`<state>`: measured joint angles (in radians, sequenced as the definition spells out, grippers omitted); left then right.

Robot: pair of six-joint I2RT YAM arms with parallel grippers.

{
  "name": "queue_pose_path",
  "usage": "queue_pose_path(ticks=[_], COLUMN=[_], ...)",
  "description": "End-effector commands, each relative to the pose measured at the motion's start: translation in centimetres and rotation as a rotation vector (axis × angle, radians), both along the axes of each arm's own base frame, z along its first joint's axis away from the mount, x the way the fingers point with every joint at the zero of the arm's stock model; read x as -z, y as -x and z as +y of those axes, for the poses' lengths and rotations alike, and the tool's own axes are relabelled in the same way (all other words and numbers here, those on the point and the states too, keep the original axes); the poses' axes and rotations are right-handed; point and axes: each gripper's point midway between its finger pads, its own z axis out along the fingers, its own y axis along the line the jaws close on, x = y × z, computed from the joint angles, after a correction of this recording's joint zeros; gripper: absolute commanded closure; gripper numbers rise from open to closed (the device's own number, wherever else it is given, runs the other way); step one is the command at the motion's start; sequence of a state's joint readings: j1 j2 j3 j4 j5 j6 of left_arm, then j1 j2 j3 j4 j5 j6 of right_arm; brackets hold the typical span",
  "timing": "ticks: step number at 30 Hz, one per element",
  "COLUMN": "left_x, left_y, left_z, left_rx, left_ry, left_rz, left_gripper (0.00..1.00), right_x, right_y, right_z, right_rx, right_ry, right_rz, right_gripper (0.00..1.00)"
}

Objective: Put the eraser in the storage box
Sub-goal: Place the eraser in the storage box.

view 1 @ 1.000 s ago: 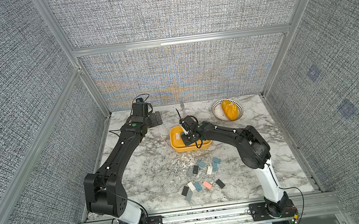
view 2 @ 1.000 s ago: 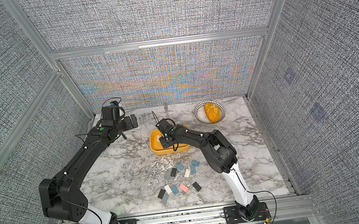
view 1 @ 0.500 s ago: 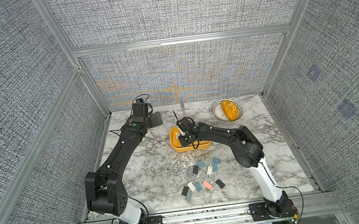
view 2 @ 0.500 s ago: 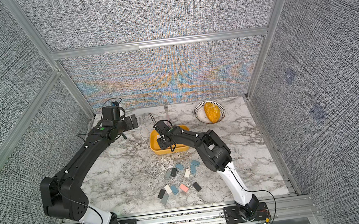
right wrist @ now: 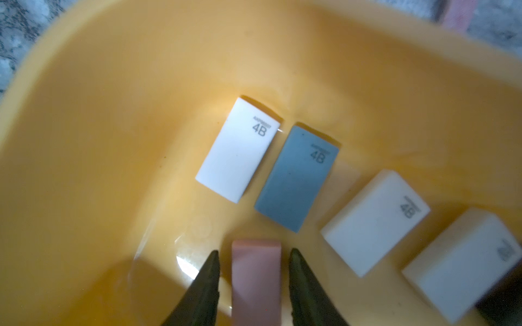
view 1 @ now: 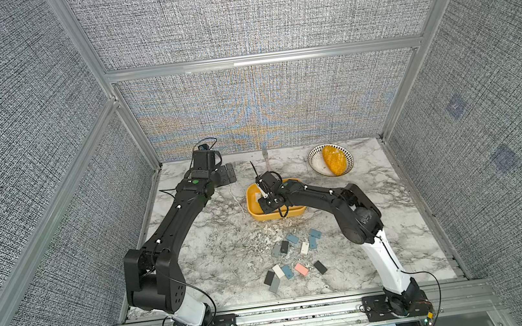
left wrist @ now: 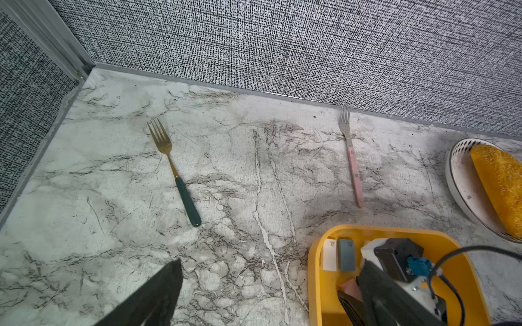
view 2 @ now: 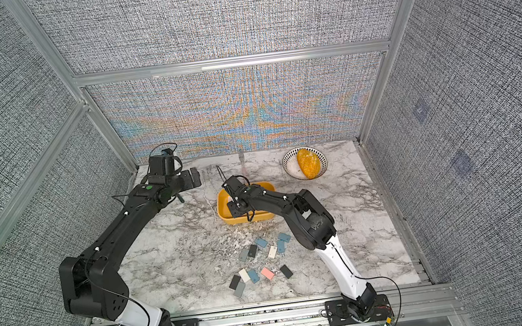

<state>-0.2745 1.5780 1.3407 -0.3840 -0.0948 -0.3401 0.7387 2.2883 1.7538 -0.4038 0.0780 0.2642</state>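
surface: white-grey marble tabletop (view 1: 218,264), closed in by grey woven walls (view 1: 235,21) on an aluminium frame.
storage box (view 1: 296,212): yellow tub with rounded corners, mid-table toward the back, seen in both top views.
right gripper (right wrist: 254,252): down inside the storage box. Its fingers (right wrist: 209,276) are narrowly parted and grip nothing.
pink eraser (right wrist: 255,285): inside the storage box, between the right fingers, with a sliver of gap on each side. Flat on the floor or not, cannot tell.
others in box: white eraser (right wrist: 238,149) and grey-blue eraser (right wrist: 296,176) side by side, both stamped 4B. Two more white blocks (right wrist: 375,220) lie beside them.
left gripper (view 1: 226,174): over the back left of the table, well apart from the box, fingers spread wide with nothing between. Both fingertips show in the left wrist view.
forks: green-handled fork (left wrist: 187,203) and pink-handled fork (left wrist: 354,175) lie flat near the back wall, tines toward it.
bowl (view 1: 316,167): white with a dark-patterned rim, back right, holding an orange-yellow lump (view 1: 332,160).
loose erasers (view 1: 300,269): scattered flat on the marble in front of the box. Colours are grey, blue, black, white and one pink.
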Motion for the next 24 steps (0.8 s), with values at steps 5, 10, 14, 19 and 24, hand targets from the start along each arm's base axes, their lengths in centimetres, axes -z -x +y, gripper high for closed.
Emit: queue_pose_path(ticks=[5,10,14,19,24], left_x=[-0.6,-0.6,-0.5,-0.7,-1.1], left_y=[-0.4,-0.4,-0.4,-0.4,-0.3], left_z=[-0.3,-0.4,-0.7,-0.8,-1.0], left_rx=[0.009,0.013,0.021,0.024,0.033], left_ry=[0.015,0.022,0.033,0.041,0.052], left_rz=[-0.028,-0.027,-0.025,-0.029,-0.044], left_gripper=[0.0,0.0,0.0,0.0,0.0], right_x=[-1.0,-2.3,-3.6,-5.5,-8.5], right_y=[0.5,0.4,0.2,0.3,1.7], right_z=[-0.3,-0.5,-0.7,-1.0,-2.1], right_rx=[0.002,0.008,0.016,0.024,0.036], right_ry=[0.01,0.005,0.008,0.015,0.025], right_rz=[-0.002,-0.031,-0.061,-0.109,-0.169], right_gripper=[0.45,0.37,0.33,0.29,0.28])
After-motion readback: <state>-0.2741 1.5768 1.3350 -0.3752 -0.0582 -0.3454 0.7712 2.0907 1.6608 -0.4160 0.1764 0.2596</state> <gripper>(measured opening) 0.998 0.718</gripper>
